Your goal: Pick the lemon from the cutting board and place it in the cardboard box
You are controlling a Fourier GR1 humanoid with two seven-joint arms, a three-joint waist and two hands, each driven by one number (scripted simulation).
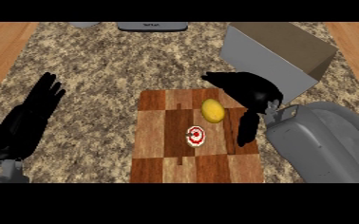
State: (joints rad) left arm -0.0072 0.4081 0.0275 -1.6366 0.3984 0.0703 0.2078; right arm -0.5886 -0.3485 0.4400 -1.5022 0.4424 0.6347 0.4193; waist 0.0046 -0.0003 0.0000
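right robot hand (254,94): black, over far-right part of the cutting board; fingers spread, one stretched out past the lemon's far side, thumb (247,129) pointing back along the board's right edge; pinching nothing.
lemon (213,110): yellow, lying on the board just left of the hand's palm, in the open gap betw. fingers & thumb; contact can't be told.
cutting board (157,142): chequered wood, flat on the bench, beneath the hand.
cardboard box (280,52): beyond the hand & a bit to its right, near it; pale side wall faces the hand, open top showing the brown inside.
red-white disc (196,136): on the board, left of the thumb, nearer the robot than the lemon, apart from both.
right forearm (316,140): grey, comes in from lower right.
left robot hand (35,107): resting at the view's left edge, well apart from the board; fingers straight, pointing up.
bench (105,66): speckled stone top.
grey appliance (153,26): far edge, well beyond both hands.
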